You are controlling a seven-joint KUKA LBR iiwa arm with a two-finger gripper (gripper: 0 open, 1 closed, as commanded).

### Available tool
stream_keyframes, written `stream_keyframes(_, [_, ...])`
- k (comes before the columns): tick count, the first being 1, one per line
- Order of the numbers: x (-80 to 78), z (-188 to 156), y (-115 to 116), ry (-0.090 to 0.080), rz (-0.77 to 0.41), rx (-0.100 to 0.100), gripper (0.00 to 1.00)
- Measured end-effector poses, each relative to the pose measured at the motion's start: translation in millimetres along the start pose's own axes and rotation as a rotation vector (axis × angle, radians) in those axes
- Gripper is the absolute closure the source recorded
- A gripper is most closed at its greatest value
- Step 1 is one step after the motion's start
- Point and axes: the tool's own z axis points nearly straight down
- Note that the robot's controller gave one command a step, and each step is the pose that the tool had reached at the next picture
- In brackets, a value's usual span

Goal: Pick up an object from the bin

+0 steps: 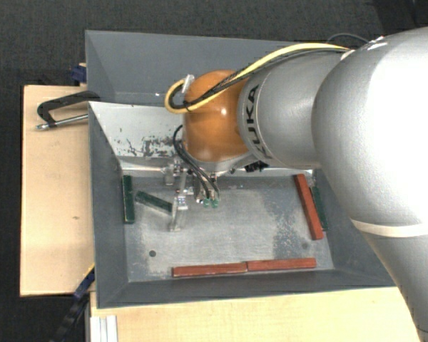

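My gripper (178, 206) hangs under the orange wrist cover, low over the left half of the bin floor. A short dark green bar (153, 202) lies tilted just to its left, and the bar's right end reaches the gripper's tip. A second dark green bar (128, 199) lies upright along the left wall, a little further off.
Two red-brown bars (244, 266) lie end to end along the front wall. Another red-brown bar (308, 206) lies along the right wall with a green bar (320, 211) beside it. A small dark dot (153, 254) marks the floor. The arm covers the bin's right rear.
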Motion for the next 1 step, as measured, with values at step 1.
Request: stream_keyframes(1, [-20.7,10.1,-10.3,0.001,-0.094,0.002,1.0])
